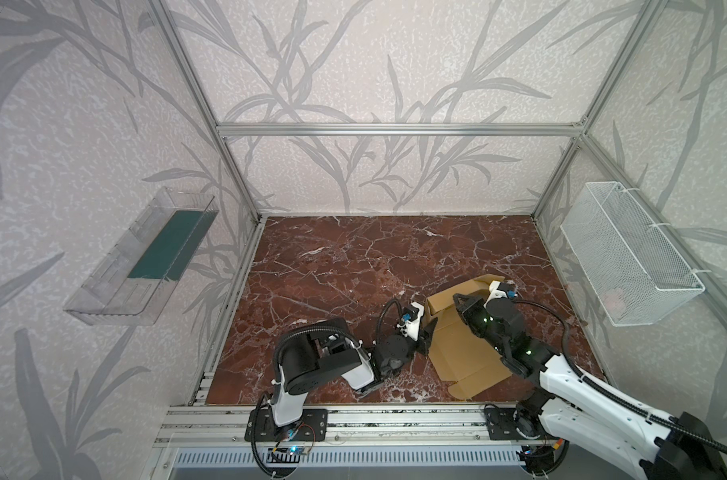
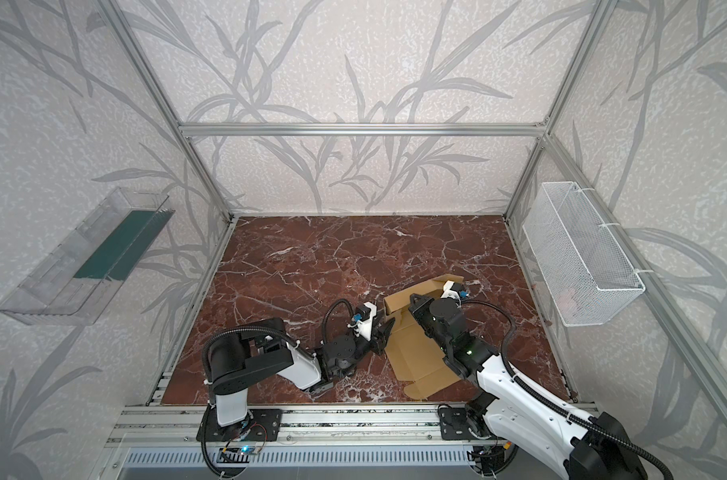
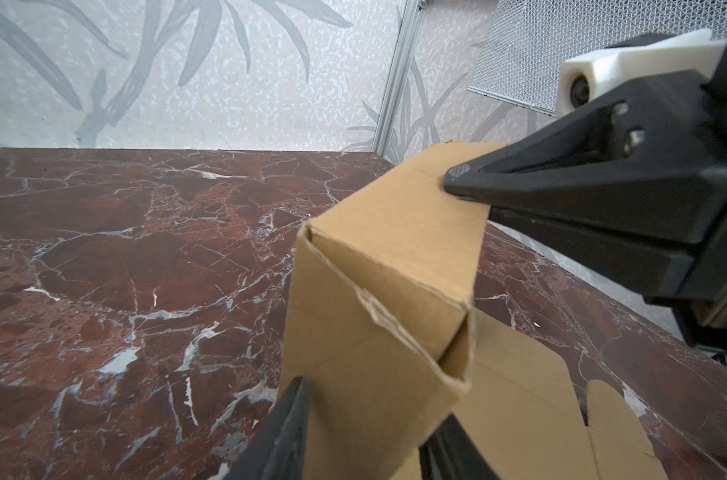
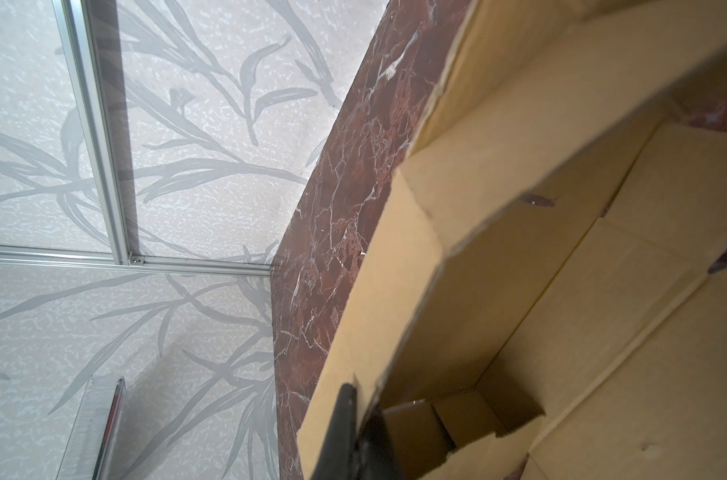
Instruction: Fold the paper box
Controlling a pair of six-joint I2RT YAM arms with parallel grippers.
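paper box (image 1: 463, 353) long axis near-to-far, far-end flaps raised, seemingly upright

Both top views look steeply down from high above the near edge of the table (image 1: 336, 266) and share nearly the whole scene. The left wrist view sits close behind the left claw (image 3: 370, 401), facing past it across the table to the far wall (image 3: 228, 83), with the right claw (image 3: 461, 185) just beyond. The right wrist view sits close behind the right claw (image 4: 359, 411), almost against the paper box (image 4: 561, 332) beyond it. Both wrist views share that box.
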